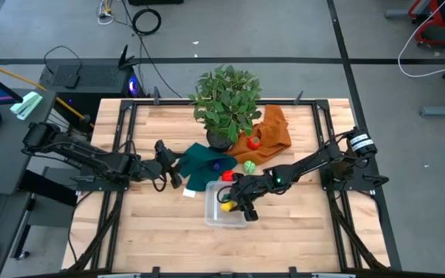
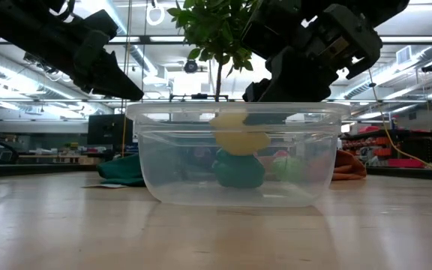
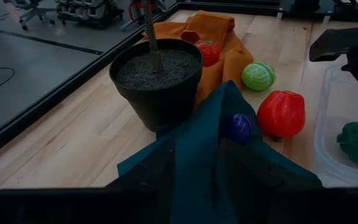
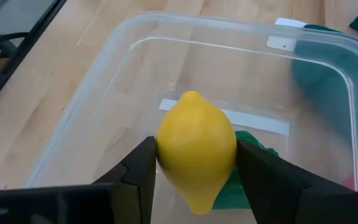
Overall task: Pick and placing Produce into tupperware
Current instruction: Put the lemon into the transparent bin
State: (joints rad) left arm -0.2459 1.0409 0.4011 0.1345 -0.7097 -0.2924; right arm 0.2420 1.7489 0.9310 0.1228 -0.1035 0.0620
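The right gripper (image 4: 194, 168) hangs over the tupperware (image 1: 224, 215), just below the middle of the high view, its fingers pinching a yellow lemon (image 4: 196, 149). In the right wrist view the lemon's long axis lies between the fingers, its pointed tip aimed toward the bottom of the view. Beneath it in the container lies a dark green piece of produce (image 2: 238, 169). The left gripper (image 1: 178, 170) waits left of centre at the green cloth (image 3: 229, 162); whether its fingers are spread I cannot tell.
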